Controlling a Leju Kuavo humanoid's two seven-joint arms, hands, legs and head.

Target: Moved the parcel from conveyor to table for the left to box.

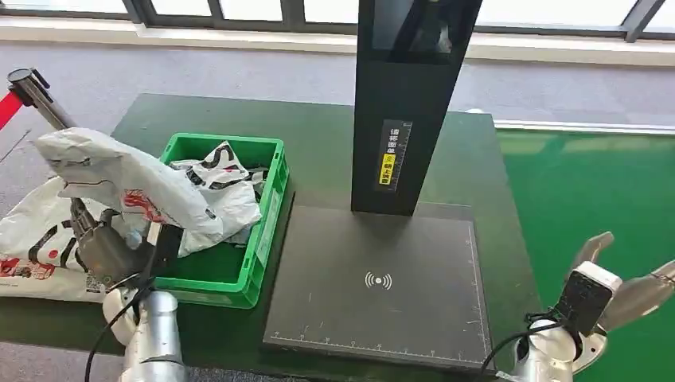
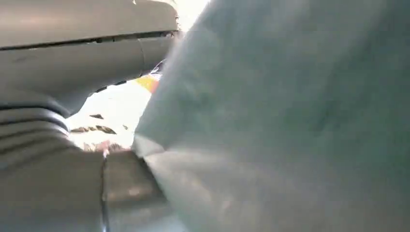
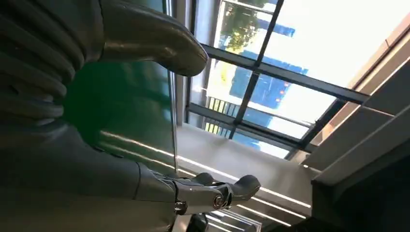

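Parcel [image 1: 127, 179], a white printed poly bag, is held up by the left hand [image 1: 99, 243] over the near-left rim of the green crate [image 1: 267, 231], seemingly so it can drop among the bags already inside. On the dark table [image 1: 318, 143] stands a black scanner tower [image 1: 406, 103]. The right hand [image 1: 617, 290] hangs spread and empty over the green conveyor [image 1: 589, 191].

A dark green table [image 1: 318, 143] carries a flat black scanning mat [image 1: 382, 286] with a white wireless mark. At the mat's far edge stands a tall black column [image 1: 406, 103] bearing a yellow label. Just left of the mat sits a green plastic crate [image 1: 259, 239]. Left of the crate, white printed plastic mailer bags [image 1: 36, 239] lie at the table's left edge.
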